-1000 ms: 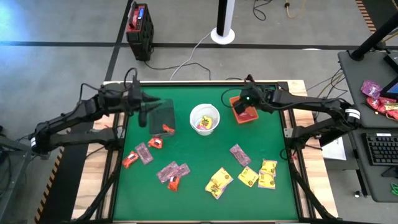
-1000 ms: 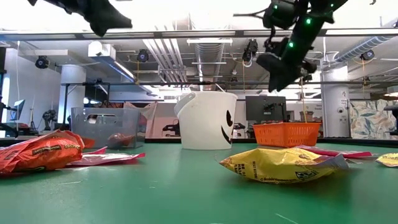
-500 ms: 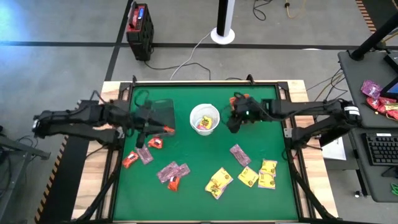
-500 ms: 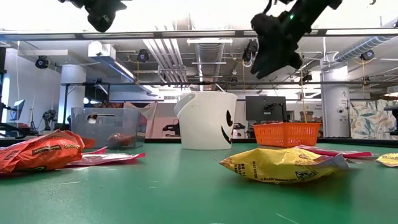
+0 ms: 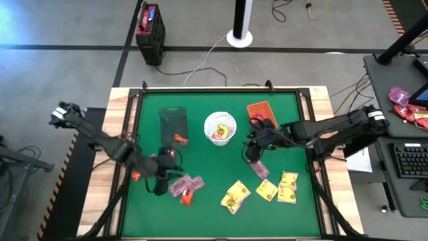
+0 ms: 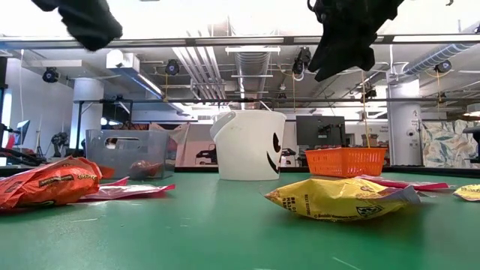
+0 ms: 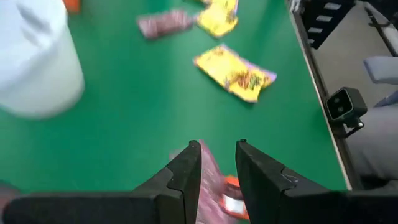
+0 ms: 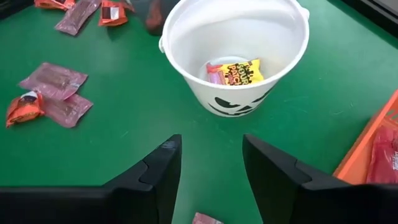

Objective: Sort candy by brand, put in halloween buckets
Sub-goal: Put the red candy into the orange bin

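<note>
Candy packets lie flat on the green table: pink-purple ones (image 5: 185,183) (image 5: 258,167), red-orange ones (image 5: 139,174) (image 5: 167,153) and yellow ones (image 5: 235,195) (image 5: 277,189). The dark tub (image 5: 174,124), the white bucket (image 5: 220,127) and the orange tray (image 5: 262,112) stand in a row toward the far side. My left gripper (image 5: 160,182) (image 7: 217,149) hangs open above a pink-purple packet (image 7: 208,171). My right gripper (image 5: 252,154) (image 8: 211,162) is open and stays high, between the white bucket (image 8: 236,50) and a pink-purple packet (image 8: 205,219).
The white bucket holds a yellow packet (image 8: 239,71) and a pink one. Pink candy lies in the orange tray (image 8: 382,152), and a red-orange packet (image 5: 179,138) is in the dark tub. The table has a raised black frame (image 5: 304,144). Bare green surface lies near the front-left corner (image 5: 147,217).
My left gripper has swung from above the dark tub toward the near edge, ending over the pink-purple packets at near left. My right gripper has moved from above the orange tray toward the near edge, ending beside the white bucket, above a pink-purple packet.
</note>
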